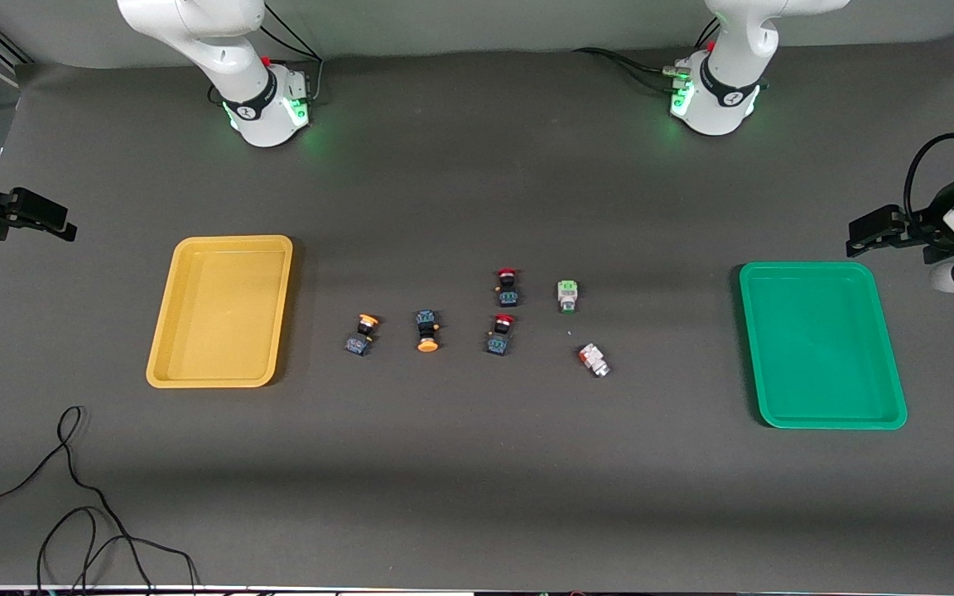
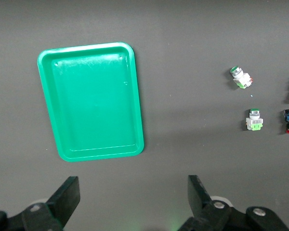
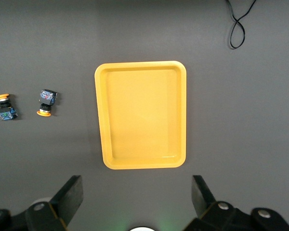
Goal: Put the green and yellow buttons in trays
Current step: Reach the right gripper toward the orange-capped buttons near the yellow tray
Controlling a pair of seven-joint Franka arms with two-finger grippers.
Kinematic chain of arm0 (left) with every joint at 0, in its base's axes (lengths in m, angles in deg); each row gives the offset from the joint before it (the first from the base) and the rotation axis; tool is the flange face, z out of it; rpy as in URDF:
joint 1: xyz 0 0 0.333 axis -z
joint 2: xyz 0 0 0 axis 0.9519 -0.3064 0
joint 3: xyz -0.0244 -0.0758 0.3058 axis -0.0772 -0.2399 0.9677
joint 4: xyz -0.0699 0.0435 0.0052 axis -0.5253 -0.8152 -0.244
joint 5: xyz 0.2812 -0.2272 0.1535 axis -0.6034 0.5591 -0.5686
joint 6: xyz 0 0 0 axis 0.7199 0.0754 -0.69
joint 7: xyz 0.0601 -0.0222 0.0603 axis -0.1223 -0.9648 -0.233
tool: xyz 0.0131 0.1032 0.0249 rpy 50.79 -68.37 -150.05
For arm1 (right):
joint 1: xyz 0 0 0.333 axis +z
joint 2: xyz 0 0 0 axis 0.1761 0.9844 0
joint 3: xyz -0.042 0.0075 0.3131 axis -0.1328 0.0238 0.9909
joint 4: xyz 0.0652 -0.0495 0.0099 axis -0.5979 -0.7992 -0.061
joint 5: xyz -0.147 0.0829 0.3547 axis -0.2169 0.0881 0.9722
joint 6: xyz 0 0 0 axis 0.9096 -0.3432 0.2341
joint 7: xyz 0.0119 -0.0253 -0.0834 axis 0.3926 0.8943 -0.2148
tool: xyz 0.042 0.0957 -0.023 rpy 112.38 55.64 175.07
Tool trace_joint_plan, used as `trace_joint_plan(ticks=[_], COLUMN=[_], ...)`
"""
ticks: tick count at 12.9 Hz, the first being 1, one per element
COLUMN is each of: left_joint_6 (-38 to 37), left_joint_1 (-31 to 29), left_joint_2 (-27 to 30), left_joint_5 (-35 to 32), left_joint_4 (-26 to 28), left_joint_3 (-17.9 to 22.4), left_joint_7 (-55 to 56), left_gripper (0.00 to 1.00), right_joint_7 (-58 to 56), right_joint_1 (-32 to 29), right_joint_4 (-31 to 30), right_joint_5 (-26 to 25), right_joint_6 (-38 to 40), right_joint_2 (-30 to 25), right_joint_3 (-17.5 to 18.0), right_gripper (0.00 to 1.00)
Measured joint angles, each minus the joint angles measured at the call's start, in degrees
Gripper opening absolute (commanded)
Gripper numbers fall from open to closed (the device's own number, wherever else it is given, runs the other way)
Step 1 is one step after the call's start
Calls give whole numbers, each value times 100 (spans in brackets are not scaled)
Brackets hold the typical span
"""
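Observation:
Two yellow-capped buttons (image 1: 361, 333) (image 1: 427, 329) lie mid-table, toward the empty yellow tray (image 1: 220, 310). The right wrist view shows both buttons (image 3: 4, 106) (image 3: 46, 102) and that tray (image 3: 140, 114). The green-faced white button (image 1: 567, 295) and the orange-marked silver button (image 1: 594, 359) lie toward the empty green tray (image 1: 821, 343). The left wrist view shows them (image 2: 254, 120) (image 2: 241, 77) and the tray (image 2: 91, 101). My left gripper (image 2: 133, 187) hangs open and empty, high over the table between its base and the green tray. My right gripper (image 3: 136, 185) hangs open and empty likewise by the yellow tray.
Two red-capped switches (image 1: 508, 286) (image 1: 501, 333) lie between the yellow-capped and the white buttons. A black cable (image 1: 71, 497) loops near the front edge at the right arm's end. My black grippers hang at both table ends.

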Motion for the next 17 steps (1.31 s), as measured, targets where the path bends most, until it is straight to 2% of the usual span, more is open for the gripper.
trace_joint_plan(ticks=[10, 12, 14, 15, 16, 17], left_joint_6=[0, 0, -1, -2, -2, -2], left_joint_1=[0, 0, -1, -1, -1, -1], left_joint_2=[-2, -2, -2, -2, -3, -3], left_joint_5=[0, 0, 0, 0, 0, 0], left_joint_4=[0, 0, 0, 0, 0, 0], left_joint_3=[0, 1, 2, 2, 2, 2], left_joint_7=[0, 0, 0, 0, 0, 0], left_gripper=[100, 100, 100, 97, 86, 56], right_joint_7=[0, 183, 708, 1000, 1290, 1599], right_joint_1=[16, 293, 820, 1074, 1319, 1560], right_joint_4=[-48, -67, -94, -129, -168, -199], right_joint_5=[142, 150, 152, 153, 155, 161], right_joint_6=[71, -3, -198, -339, -497, -671], right_joint_2=[-1, 3, 44, 88, 159, 264], right_joint_3=[15, 47, 70, 91, 107, 116], right_gripper=[100, 100, 100, 100, 100, 100])
